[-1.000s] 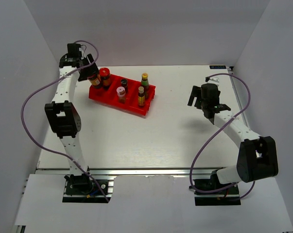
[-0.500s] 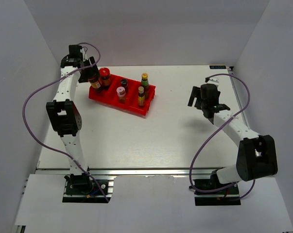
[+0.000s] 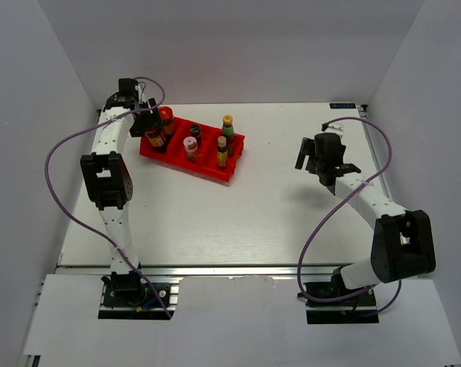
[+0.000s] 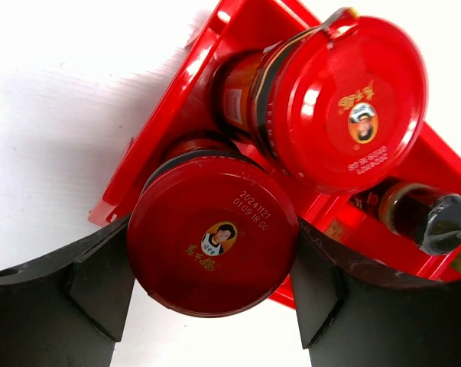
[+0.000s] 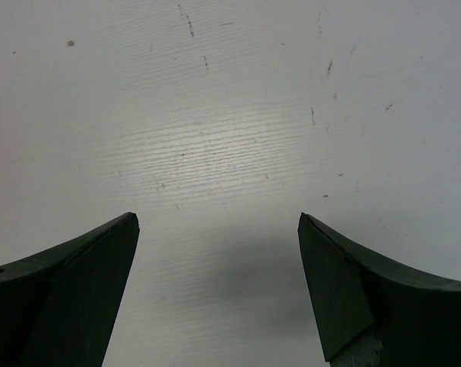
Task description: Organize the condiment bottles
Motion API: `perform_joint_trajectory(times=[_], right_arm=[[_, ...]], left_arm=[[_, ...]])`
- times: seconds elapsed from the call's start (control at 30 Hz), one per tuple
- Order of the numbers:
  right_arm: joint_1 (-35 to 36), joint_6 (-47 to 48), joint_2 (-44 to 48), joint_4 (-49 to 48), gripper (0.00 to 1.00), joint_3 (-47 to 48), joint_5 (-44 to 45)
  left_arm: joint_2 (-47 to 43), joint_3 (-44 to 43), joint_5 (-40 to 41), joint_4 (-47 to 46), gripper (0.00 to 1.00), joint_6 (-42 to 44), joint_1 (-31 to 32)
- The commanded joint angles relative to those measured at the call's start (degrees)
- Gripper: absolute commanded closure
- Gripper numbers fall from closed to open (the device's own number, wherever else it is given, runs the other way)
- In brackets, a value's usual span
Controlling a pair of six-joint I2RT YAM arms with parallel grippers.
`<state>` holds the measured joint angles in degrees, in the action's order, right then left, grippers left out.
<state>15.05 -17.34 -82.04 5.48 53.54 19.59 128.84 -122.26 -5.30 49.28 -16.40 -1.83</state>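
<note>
My left gripper [image 3: 149,126] [image 4: 212,233] is shut on a squat red-lidded brown jar [image 3: 155,138] [image 4: 212,237], which sits in the left end compartment of the red tray [image 3: 232,170] [image 4: 176,99]. The second red-lidded jar [image 3: 166,116] [image 4: 345,99] stands right beside it. The pink-capped pale bottle [image 3: 190,145] and dark-capped bottle [image 3: 195,131] [image 4: 436,222] fill the middle compartment. The yellow-capped dark bottle [image 3: 222,150] and green bottle [image 3: 228,124] stand in the right one. My right gripper [image 3: 319,155] [image 5: 219,222] is open and empty over bare table, far right of the tray.
The white table [image 3: 238,206] is walled by white panels on the left, back and right. The tray lies at the back left, angled. Purple cables loop off both arms.
My left gripper has moved down with the red-lidded jar, bringing it into the tray's left compartment beside the other jar. The right arm has barely moved.
</note>
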Motion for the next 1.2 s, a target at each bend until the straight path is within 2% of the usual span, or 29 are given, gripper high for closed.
perform_joint_trajectory(times=[0.0,0.1,0.17,0.23,0.3,0.37,0.43,0.57,0.77,0.87,1.0,1.03,1.1,1.13,1.17], right_arm=[[-0.2,0.6,0.2,-0.4,0.11,1.3,1.3],[-0.2,0.7,0.4,-0.7,0.11,1.0,1.2],[-0.2,0.6,0.3,-0.8,0.11,1.0,1.0],[-0.2,0.4,0.0,-0.8,0.11,1.0,0.6],[-0.2,0.3,-0.2,-0.9,0.11,1.0,0.0],[-0.2,0.1,-0.3,-1.0,0.11,1.0,-0.2],[-0.2,0.1,-0.3,-1.0,0.11,1.0,-0.2],[-0.2,0.5,0.0,-0.9,0.11,1.1,-0.3],[-0.2,0.7,1.5,-0.8,0.11,0.9,0.0],[-0.2,0.7,2.8,-0.8,0.11,0.8,0.1],[-0.2,0.2,5.0,-0.9,0.11,0.3,0.2],[-0.2,-0.3,5.3,-1.0,0.11,-0.3,0.2],[-0.2,-0.7,6.1,-0.8,0.11,-0.5,0.4],[-0.2,-0.8,6.2,-0.6,0.11,-0.5,0.8],[-0.2,-1.3,6.5,-0.4,0.1,-0.4,1.1]], left_arm=[[-3.6,-1.1,-0.8,-4.0,0.76,0.2,0.6],[-3.0,-1.1,-0.6,-3.7,0.72,0.2,0.9],[-2.9,-1.0,0.0,-3.6,0.63,0.4,0.9],[-3.1,-0.8,0.5,-3.1,0.47,0.5,0.9],[-3.2,-0.5,1.0,-3.3,0.4,0.6,0.9],[-3.7,-0.4,1.2,-3.4,0.23,0.7,0.9],[-4.1,-0.4,0.4,-3.8,0.2,1.1,0.9],[-5.1,-1.1,-0.6,-4.5,0.02,0.9,0.9],[-8.6,-1.5,-2.9,-4.4,0.02,0.9,0.9],[-12.5,-0.8,0.6,-3.0,0.02,0.3,0.9],[-25.1,13.4,10.5,-6.7,0.02,-5.0,0.9],[-32.7,22.5,12.1,-8.3,0.02,-6.4,0.9],[-41.0,31.9,18.6,-12.7,0.02,-11.9,0.9],[-49.2,41.1,20.7,-13.8,0.02,-14.2,0.9],[-53.2,45.5,24.5,-15.9,0.02,-18.0,0.9]])
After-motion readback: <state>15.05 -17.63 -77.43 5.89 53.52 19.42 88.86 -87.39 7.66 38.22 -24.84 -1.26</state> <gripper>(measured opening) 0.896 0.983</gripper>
